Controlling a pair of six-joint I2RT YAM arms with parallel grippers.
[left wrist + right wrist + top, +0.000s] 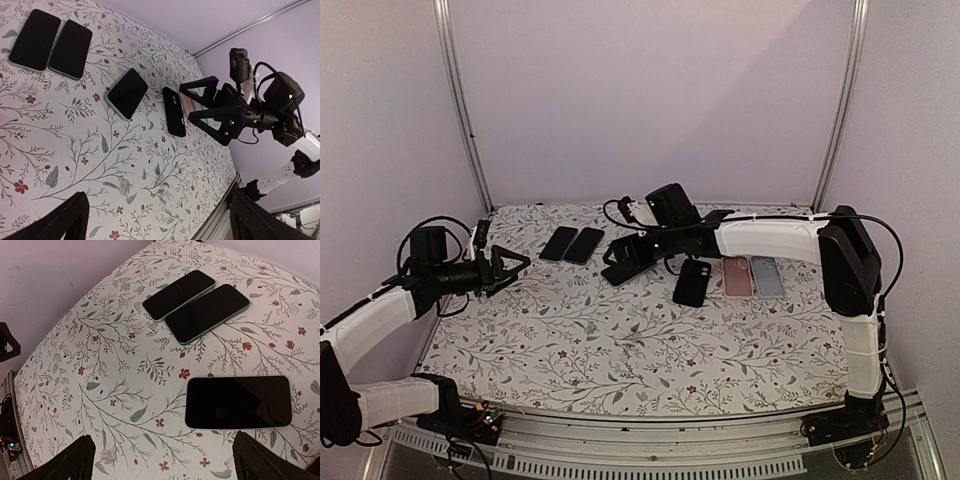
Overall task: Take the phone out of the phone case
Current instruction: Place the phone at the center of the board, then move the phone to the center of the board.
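A bare black phone with a silver edge lies screen up on the flowered cloth, also seen in the left wrist view as the phone. The black phone case lies apart from it, a little to its right. My right gripper hovers open well above the phone with nothing between its fingers; the phone sits in front of them. My left gripper stands open at the table's left side, holding nothing and well away from both.
Two more dark phones lie side by side at the back. A pink case and a grey-blue case lie to the right of the black case. The metal rail marks the table's near edge.
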